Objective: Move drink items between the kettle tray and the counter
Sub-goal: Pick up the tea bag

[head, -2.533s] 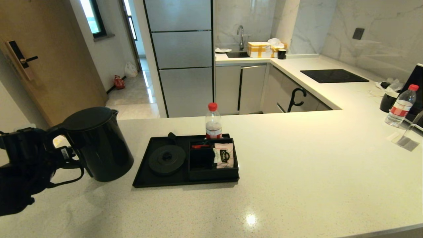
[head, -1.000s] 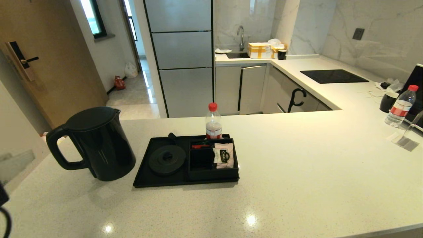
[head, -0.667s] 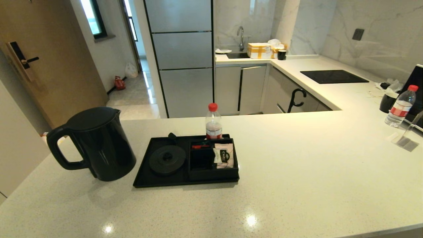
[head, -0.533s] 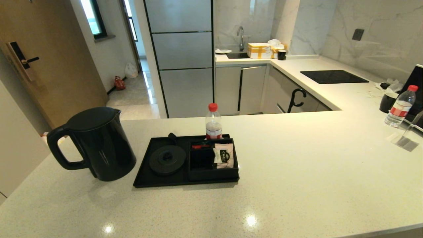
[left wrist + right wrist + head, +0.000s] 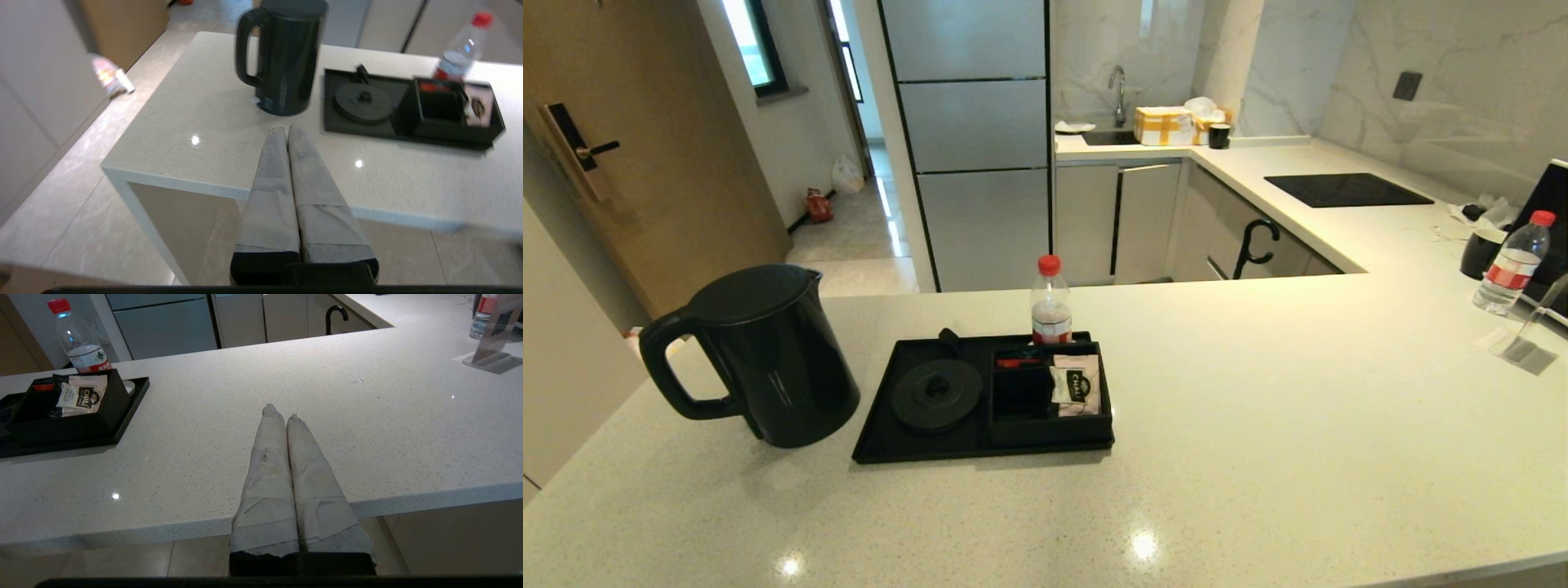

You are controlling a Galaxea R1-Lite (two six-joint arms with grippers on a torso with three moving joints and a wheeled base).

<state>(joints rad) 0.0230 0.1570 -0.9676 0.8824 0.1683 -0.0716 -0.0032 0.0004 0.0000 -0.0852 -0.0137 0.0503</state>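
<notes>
On the speckled off-white stone counter [image 5: 1258, 392], a matte-black kettle [image 5: 768, 359] stood beside the flat black tray [image 5: 882, 445].
Its boxed section held a pale-pink sachet [image 5: 1078, 384]; the left gripper [image 5: 287, 130] and right gripper [image 5: 280, 412] were pressed closed, empty.

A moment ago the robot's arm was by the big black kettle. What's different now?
The left gripper let go of the kettle handle, pulled back off the counter and shut. The kettle stayed put beside the tray; the sachet and right gripper too.
</notes>
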